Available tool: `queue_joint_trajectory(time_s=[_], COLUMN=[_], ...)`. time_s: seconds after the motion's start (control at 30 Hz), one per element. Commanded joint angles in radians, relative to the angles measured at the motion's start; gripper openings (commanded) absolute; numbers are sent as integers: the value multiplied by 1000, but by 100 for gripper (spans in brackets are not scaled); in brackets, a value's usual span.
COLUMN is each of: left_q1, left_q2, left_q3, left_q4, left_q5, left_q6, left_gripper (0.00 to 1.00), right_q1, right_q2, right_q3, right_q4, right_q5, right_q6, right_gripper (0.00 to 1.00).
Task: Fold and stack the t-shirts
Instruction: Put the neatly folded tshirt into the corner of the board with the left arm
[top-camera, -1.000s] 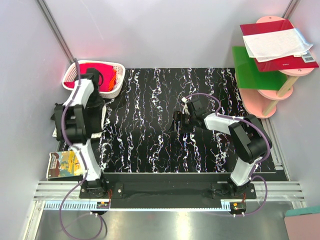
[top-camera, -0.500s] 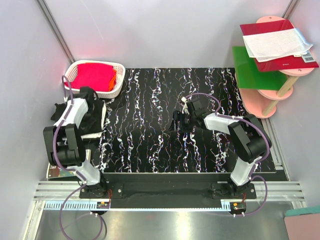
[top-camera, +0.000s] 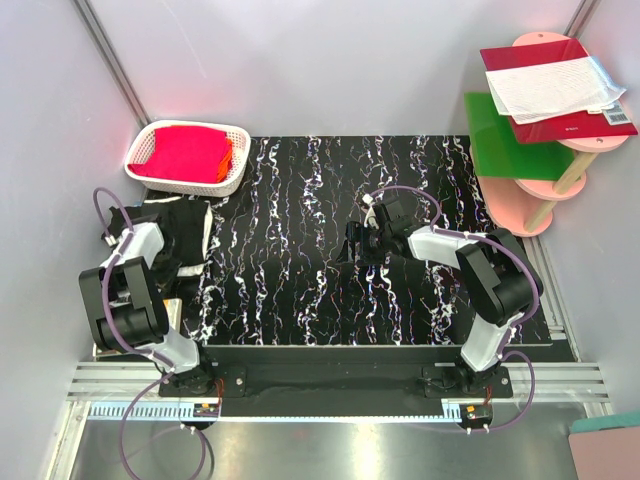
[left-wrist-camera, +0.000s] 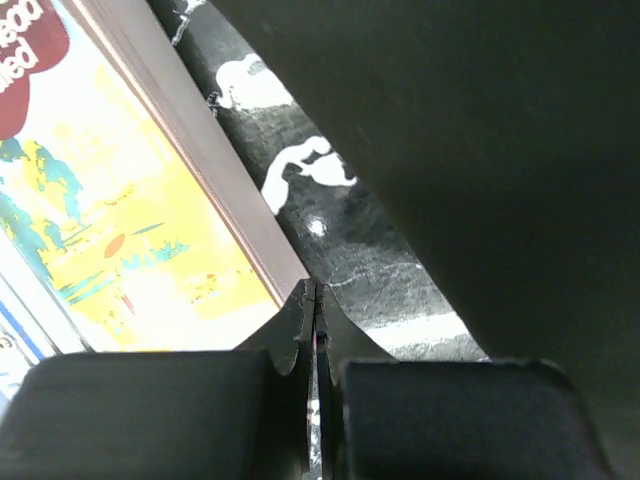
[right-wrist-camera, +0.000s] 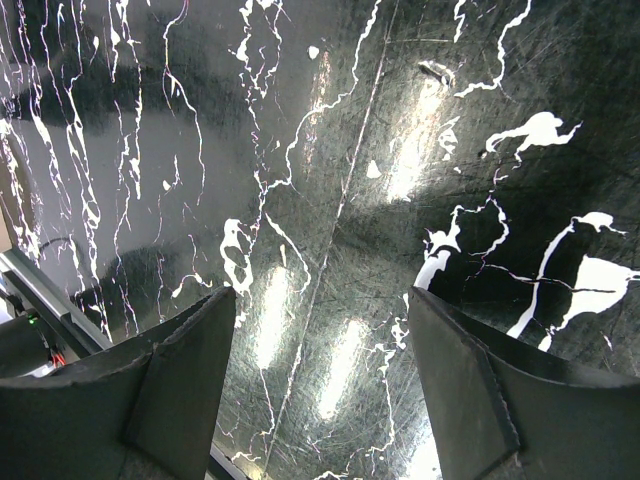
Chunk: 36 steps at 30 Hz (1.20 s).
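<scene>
Black t-shirt (top-camera: 186, 226) beside the basket (top-camera: 233, 176) comes next.
Your left gripper (left-wrist-camera: 312, 296) has dropped from the basket to it, fingers pinched together, empty; right gripper (right-wrist-camera: 320, 296) gapes wide.

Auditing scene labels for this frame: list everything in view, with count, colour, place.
table: 1, black with white marbling, centre
basket: 1, white, far left corner
folded cloth: count unclear, pink-red, in the basket
orange cloth: 1 edge showing, right side of the basket
black garment: 1, left table edge, near the basket
picture book: 1, yellow illustrated, just off the table's left edge
tiered stand: 1, pink, far right
green board: 1, on the stand
red board: 1, top of the stand
white paper: 1, on the red board
pink panel: 1, near right corner
left gripper: shut, beside the black garment
right gripper: open, over bare table
</scene>
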Motion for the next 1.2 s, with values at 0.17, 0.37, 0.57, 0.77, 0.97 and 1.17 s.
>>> queue_joint_trajectory(time_s=[0.17,0.37,0.57,0.77,0.97,1.17], left_q1=[23,35,63,91,97,-41], left_q2=[96,239,365,470,495,233], left_q3=[137,310,461,551,571,495], left_q4=[-43,-138,-207,-221,-216,-131], left_q5=[-246,-387,-418,-392,-311,-340], left_q6=[-140,-192,-206,-195,-178,-149], left_gripper=[0,0,0,1,1,9], right_q1=[2,2,-1,0,0,0], right_q2=[37,34,17,9,3,-1], right_q3=[-37,-37,-46,-45,-43,-40], right_q4=[-62,-65,-70,-87,-96,-95], right_q5=[23,13,8,11,8,10], right_q6=[-32,-34,-38,-48,-51,-45], right_gripper=[78,78,78,78,78,78])
